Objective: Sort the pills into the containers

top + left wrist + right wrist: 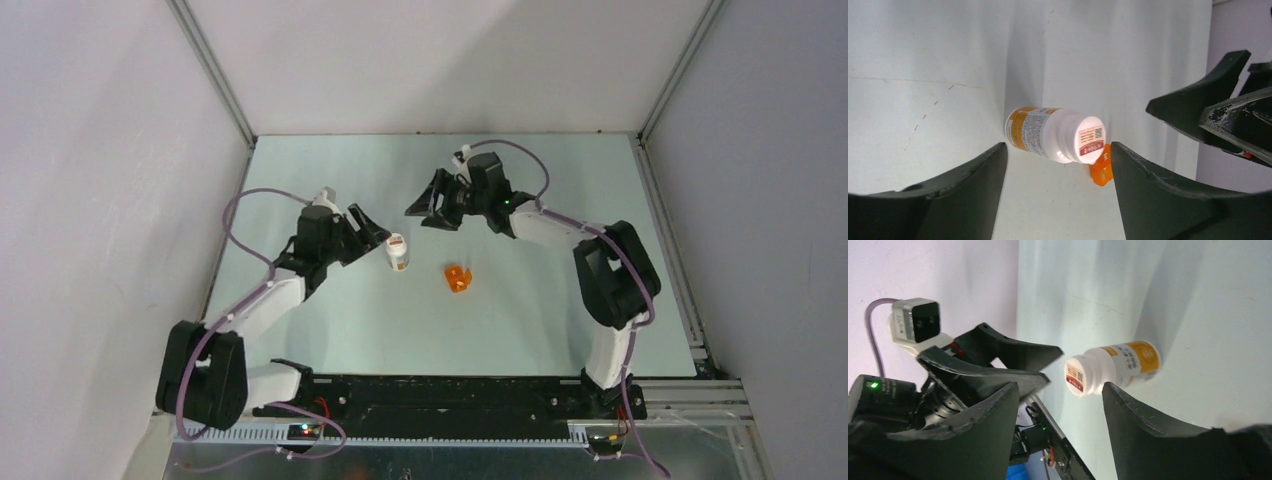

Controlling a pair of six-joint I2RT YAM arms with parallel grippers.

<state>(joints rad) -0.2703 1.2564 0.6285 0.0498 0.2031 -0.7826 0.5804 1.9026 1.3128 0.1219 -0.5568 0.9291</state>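
White-capped pill bottle [398, 252] stands upright near the middle of the table [520, 330], red-marked label on top. Orange cup [458, 279] sits near it, on its right and a touch closer to my bases. My left gripper [378, 243] is just beside the bottle's left side, jaws spread wide; the wrist view shows the bottle framed just ahead of the fingertips, neither finger touching it. My right gripper [424, 214] hovers farther back, jaws likewise apart, holding nothing, facing the bottle.
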